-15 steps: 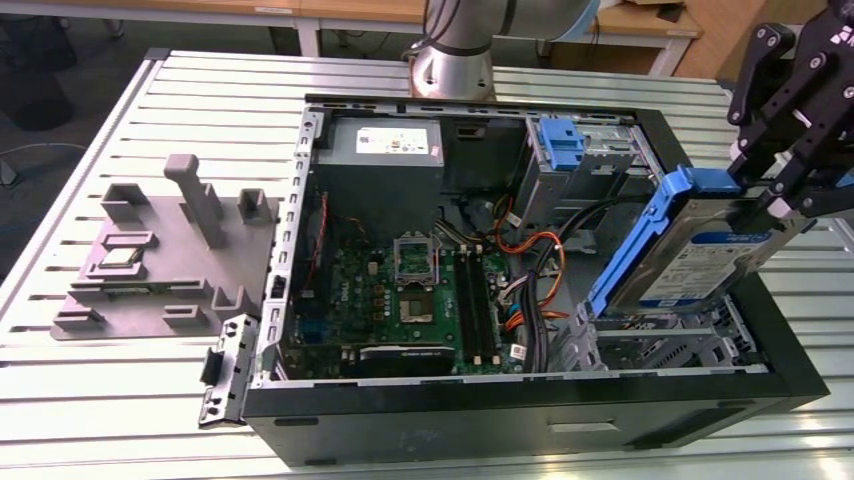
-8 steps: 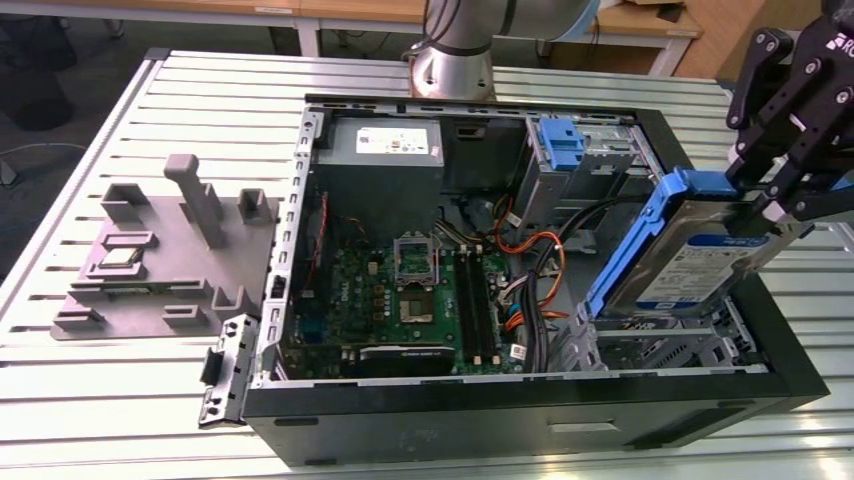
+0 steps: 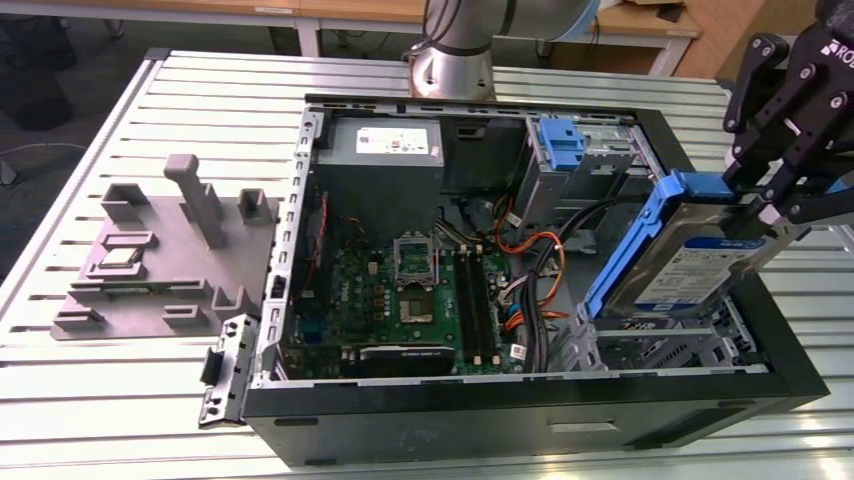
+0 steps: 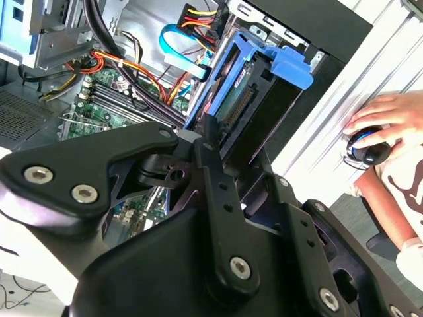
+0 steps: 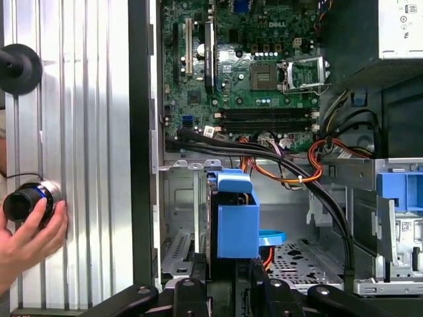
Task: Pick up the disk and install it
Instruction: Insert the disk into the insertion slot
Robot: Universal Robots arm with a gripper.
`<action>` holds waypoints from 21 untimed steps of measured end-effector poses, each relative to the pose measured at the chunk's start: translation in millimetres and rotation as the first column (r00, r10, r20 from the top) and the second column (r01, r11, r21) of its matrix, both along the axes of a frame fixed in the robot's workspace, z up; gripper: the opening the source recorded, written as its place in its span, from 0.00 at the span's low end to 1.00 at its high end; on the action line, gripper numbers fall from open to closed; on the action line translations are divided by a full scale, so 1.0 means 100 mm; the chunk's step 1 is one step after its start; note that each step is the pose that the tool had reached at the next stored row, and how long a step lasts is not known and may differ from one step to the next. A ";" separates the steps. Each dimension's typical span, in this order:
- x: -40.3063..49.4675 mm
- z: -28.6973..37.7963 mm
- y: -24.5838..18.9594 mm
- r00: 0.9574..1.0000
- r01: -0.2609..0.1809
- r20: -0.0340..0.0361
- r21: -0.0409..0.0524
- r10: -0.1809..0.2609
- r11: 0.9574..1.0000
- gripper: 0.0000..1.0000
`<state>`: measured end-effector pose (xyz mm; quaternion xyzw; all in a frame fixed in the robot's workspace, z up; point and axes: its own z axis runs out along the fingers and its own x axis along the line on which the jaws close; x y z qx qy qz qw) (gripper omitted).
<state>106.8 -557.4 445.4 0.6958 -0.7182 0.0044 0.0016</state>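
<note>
The disk (image 3: 683,268), a silver-grey drive with a blue-and-white label in a blue carrier, hangs tilted on edge over the case's corner at the exterior view's lower right. My gripper (image 3: 755,214) is shut on its upper end. The disk's lower end reaches down to the metal drive bay (image 3: 657,345). In both wrist views the blue carrier (image 4: 264,69) (image 5: 236,218) stands out beyond my black fingers (image 4: 210,155), with the bay floor (image 5: 301,257) behind it.
The open computer case (image 3: 534,415) holds a motherboard (image 3: 400,290), orange and black cables (image 5: 310,165), a grey power supply (image 3: 387,145) and a bare blue bracket (image 3: 561,145). A grey fixture (image 3: 160,250) lies beside the case. A person's hand (image 5: 26,241) rests on a black knob (image 5: 26,201) on the table.
</note>
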 end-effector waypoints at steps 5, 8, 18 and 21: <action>0.000 -0.006 -0.001 1.000 0.000 0.000 0.001 0.000 1.000 0.35; 0.000 -0.006 -0.002 1.000 0.000 0.000 0.001 0.000 1.000 0.35; 0.003 0.033 -0.013 1.000 0.001 0.000 0.001 -0.001 1.000 0.35; 0.004 0.033 -0.029 1.000 0.001 0.000 0.001 -0.001 1.000 0.35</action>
